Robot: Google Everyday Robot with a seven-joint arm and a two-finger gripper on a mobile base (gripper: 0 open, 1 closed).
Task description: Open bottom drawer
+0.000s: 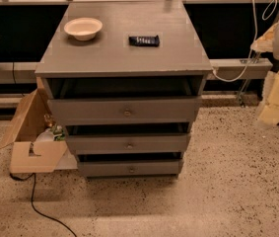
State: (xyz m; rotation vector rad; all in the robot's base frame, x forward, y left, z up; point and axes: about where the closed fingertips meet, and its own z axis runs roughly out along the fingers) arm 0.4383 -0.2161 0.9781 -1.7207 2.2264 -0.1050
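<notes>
A grey cabinet (pixel 124 53) with three drawers stands in the middle of the camera view. The bottom drawer (pixel 129 168) has the slimmest front and a small round metal knob (pixel 131 170) at its centre. It sticks out slightly, with a dark gap above it. The mid-height drawer (pixel 127 143) and the tallest top drawer (pixel 124 110) above it also stand slightly out. My gripper (pixel 272 110) is a pale shape at the right edge, hanging above the floor, well to the right of the cabinet and touching nothing.
A white bowl (pixel 83 28) and a dark snack bar (pixel 144 41) lie on the cabinet top. An open cardboard box (pixel 30 132) with items stands against the cabinet's left side. A black cable (pixel 40 211) runs over the speckled floor. A white cable (pixel 235 68) hangs at the right.
</notes>
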